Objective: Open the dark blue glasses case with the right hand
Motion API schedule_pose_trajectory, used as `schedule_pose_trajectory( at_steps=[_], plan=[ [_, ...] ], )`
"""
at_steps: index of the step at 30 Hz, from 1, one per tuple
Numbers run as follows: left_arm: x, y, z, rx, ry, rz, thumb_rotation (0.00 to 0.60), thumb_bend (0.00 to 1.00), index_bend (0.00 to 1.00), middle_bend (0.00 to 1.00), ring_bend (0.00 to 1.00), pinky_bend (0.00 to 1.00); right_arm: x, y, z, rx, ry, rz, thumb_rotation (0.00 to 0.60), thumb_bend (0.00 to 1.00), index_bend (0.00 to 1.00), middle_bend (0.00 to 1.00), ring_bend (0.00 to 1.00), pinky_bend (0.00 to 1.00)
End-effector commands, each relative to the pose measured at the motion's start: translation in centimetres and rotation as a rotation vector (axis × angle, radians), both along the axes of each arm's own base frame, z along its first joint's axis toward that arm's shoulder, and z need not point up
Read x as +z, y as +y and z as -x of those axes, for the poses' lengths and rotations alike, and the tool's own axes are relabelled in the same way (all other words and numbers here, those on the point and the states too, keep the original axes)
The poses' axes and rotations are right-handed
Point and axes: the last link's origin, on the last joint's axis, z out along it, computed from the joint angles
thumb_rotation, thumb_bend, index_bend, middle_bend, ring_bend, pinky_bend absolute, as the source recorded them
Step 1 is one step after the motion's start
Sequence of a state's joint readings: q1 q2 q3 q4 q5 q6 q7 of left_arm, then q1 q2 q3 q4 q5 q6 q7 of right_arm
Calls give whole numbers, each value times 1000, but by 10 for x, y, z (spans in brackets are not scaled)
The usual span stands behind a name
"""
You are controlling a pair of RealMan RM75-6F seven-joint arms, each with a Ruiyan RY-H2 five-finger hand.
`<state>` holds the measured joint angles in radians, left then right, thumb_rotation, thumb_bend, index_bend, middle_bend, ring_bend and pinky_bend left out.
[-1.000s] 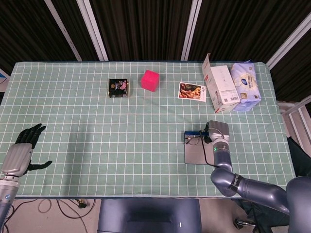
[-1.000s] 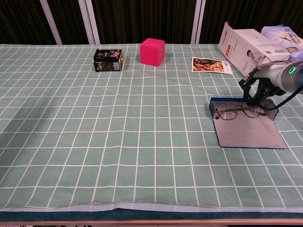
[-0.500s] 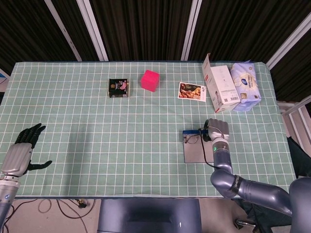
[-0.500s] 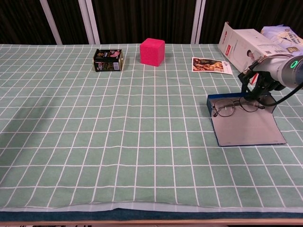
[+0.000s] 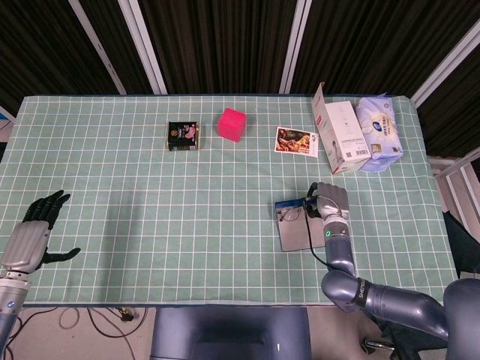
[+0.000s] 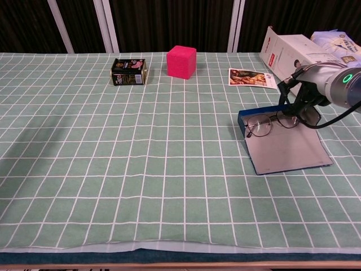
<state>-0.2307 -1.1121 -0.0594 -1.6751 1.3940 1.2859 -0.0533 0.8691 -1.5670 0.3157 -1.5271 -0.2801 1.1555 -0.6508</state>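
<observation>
The dark blue glasses case (image 5: 295, 233) lies open at the right front of the table, its grey lid (image 6: 286, 149) flat on the cloth and its blue tray rim (image 6: 258, 112) on the far side. A pair of thin-framed glasses (image 6: 265, 123) lies across the tray. My right hand (image 5: 330, 201) grips the tray's right end, fingers curled over it; the chest view shows the hand (image 6: 307, 107) just right of the glasses. My left hand (image 5: 34, 229) hovers over the table's front left, fingers spread, holding nothing.
Along the far side stand a dark box (image 5: 182, 136), a pink cube (image 5: 232, 124), a photo card (image 5: 296, 141), a white carton (image 5: 339, 136) and a tissue pack (image 5: 381, 133). The table's front edge runs well in front of the case.
The open case has slid left and turned a little, my right hand moving with it. The left hand has not moved.
</observation>
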Motion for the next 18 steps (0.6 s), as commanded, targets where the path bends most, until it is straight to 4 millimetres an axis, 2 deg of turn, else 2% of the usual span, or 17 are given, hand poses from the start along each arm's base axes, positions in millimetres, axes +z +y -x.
schedule_pose_trajectory(
  at_steps=[1, 18],
  plan=[
    [0, 0, 0, 0, 0, 1, 600, 0, 0, 0, 0, 0, -2, 2, -2, 0, -26, 11, 600, 488, 630, 949, 1000, 1000],
    [0, 0, 0, 0, -4, 4, 600, 0, 0, 0, 0, 0, -5, 3, -10, 9, -134, 73, 600, 488, 641, 948, 1000, 1000]
  ],
)
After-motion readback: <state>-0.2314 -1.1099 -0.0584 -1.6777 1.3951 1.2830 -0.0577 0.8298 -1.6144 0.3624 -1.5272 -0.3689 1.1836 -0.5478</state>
